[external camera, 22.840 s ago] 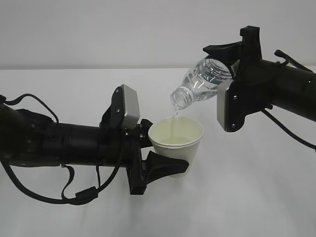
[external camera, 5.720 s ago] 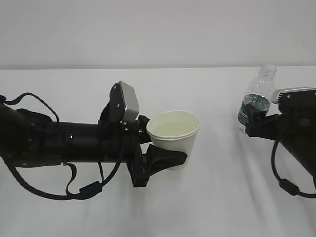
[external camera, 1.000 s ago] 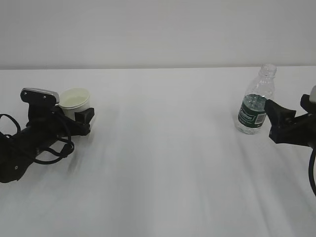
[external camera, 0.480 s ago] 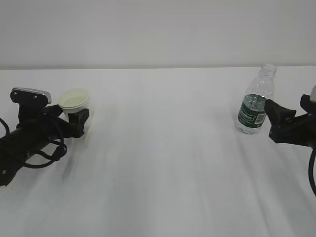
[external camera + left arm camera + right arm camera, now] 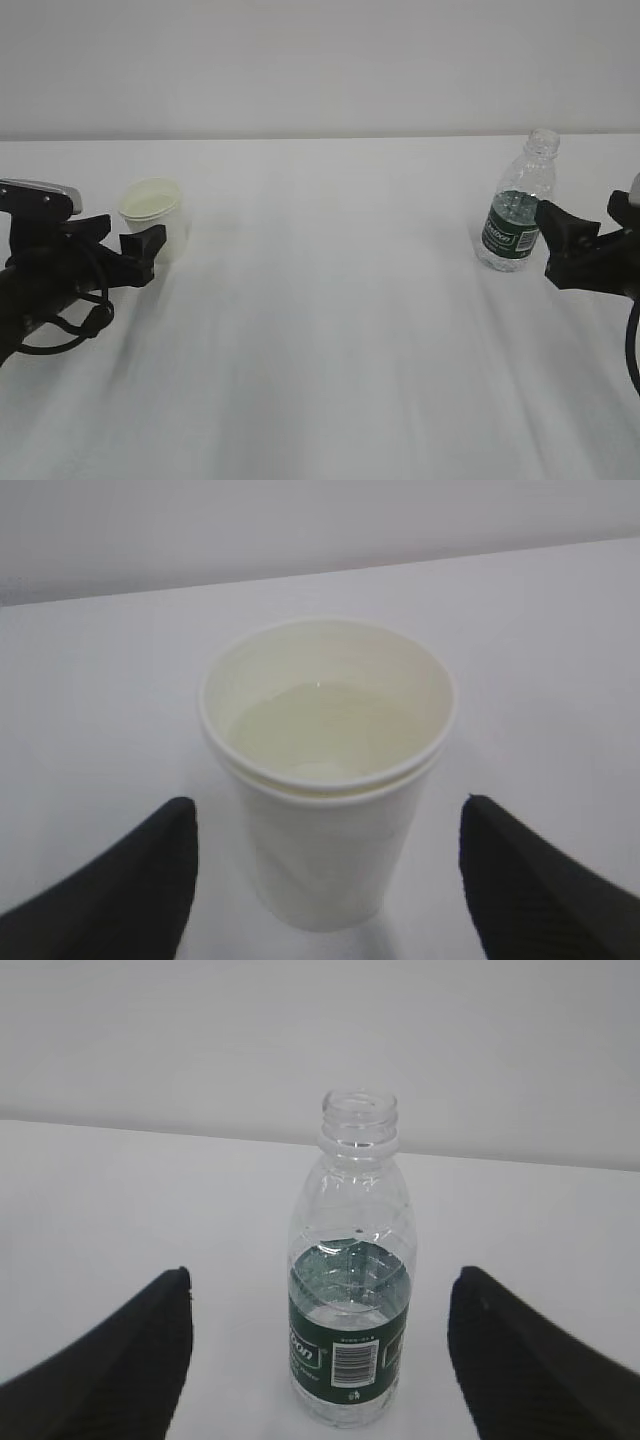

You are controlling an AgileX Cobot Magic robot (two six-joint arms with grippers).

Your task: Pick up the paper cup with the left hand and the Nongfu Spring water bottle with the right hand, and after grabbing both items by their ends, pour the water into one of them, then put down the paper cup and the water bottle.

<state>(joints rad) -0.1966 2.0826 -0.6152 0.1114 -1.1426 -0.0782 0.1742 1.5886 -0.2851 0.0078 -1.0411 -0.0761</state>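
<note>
Since cup (image 5: 325,780) stands upright dead ahead of left claw (image 5: 325,875), jaws spread wide either side and touching nothing, a straight pull-back looks clear; bottle (image 5: 352,1290) likewise upright ahead of the gaping, empty right claw (image 5: 320,1355), each arm by its own item

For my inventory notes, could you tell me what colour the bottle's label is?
Dark green with white print, on the Nongfu Spring water bottle; clearest in the right wrist view.

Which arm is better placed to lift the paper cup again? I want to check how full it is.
Left. The left gripper is open with the paper cup standing right between its fingers; the right gripper faces the water bottle far across the table.
</note>
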